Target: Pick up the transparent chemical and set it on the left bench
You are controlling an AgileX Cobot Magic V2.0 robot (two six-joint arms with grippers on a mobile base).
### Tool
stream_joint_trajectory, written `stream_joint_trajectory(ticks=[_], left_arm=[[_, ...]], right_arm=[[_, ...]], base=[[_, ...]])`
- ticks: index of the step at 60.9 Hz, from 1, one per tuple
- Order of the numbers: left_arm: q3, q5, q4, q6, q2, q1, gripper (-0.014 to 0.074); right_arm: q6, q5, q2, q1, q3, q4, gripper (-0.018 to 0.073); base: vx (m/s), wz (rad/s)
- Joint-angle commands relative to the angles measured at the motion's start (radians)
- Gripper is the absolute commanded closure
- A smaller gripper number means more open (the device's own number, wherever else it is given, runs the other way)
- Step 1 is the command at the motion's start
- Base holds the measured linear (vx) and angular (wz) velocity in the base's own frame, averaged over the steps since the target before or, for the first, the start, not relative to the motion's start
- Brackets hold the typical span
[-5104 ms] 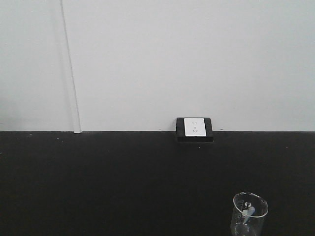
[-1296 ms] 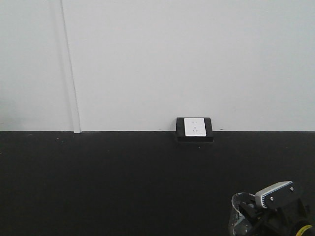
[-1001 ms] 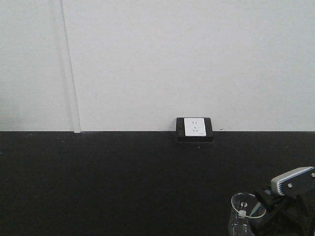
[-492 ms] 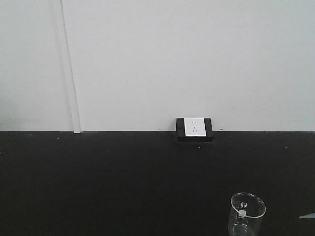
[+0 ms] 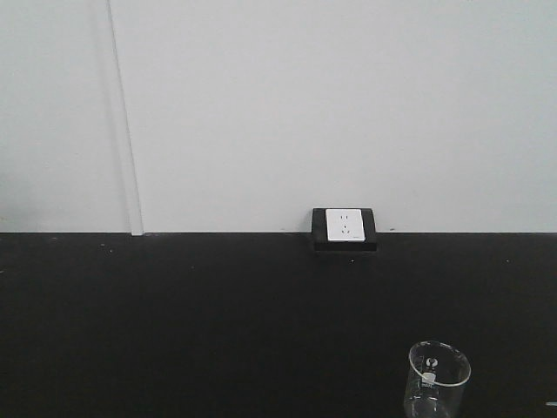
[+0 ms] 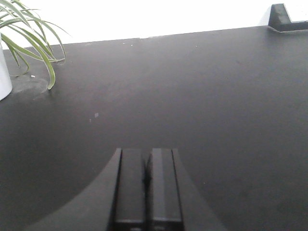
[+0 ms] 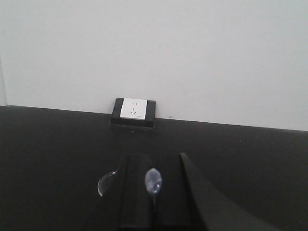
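A clear glass beaker (image 5: 438,381) is seen in the lower right corner of the front view. It stands upright on the black surface (image 5: 218,322), and its base is cut off by the bottom edge of the picture. A white mark is seen on its glass, below the rim. The beaker is placed on the right part of the surface, well in front of the white socket in a black frame (image 5: 345,227), which is set where the surface meets the white wall (image 5: 305,104).

In the left wrist view, the left end effector (image 6: 147,153) is shown clenched: its 2 dark fingers are pressed together, with only a thin seam between them, above the bare surface. A green plant with long narrow leaves (image 6: 33,36) in a white pot (image 6: 3,72) is found at the far left corner.

In the right wrist view, the right end effector (image 7: 153,158) is also clenched (the 2 fingers lie side by side along 1 seam) and is pointed toward the socket. A small clear oval glint (image 7: 153,182) is seen over the seam and a curved pale glint (image 7: 107,183) just to its left. What they are cannot be told.
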Motion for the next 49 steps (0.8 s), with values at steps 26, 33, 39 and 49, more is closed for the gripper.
stream_joint_trajectory(ticks=[26,33,39,49], left_arm=[[0.016,-0.078,-0.001,-0.008,-0.019,-0.002,0.0600],[0.016,-0.078,-0.001,-0.008,-0.019,-0.002,0.0600],[0.016,-0.078,-0.001,-0.008,-0.019,-0.002,0.0600],[0.016,-0.078,-0.001,-0.008,-0.019,-0.002,0.0600]], right_arm=[[-0.001,-0.065,0.001,-0.002,-0.029,0.002,0.0564],[-0.001,-0.065,0.001,-0.002,-0.029,0.002,0.0564],[-0.001,-0.065,0.001,-0.002,-0.029,0.002,0.0564],[-0.001,-0.065,0.001,-0.002,-0.029,0.002,0.0564]], base=[[-0.01,0.01],[-0.04,0.00],[-0.09,-0.05],[-0.19,-0.03]])
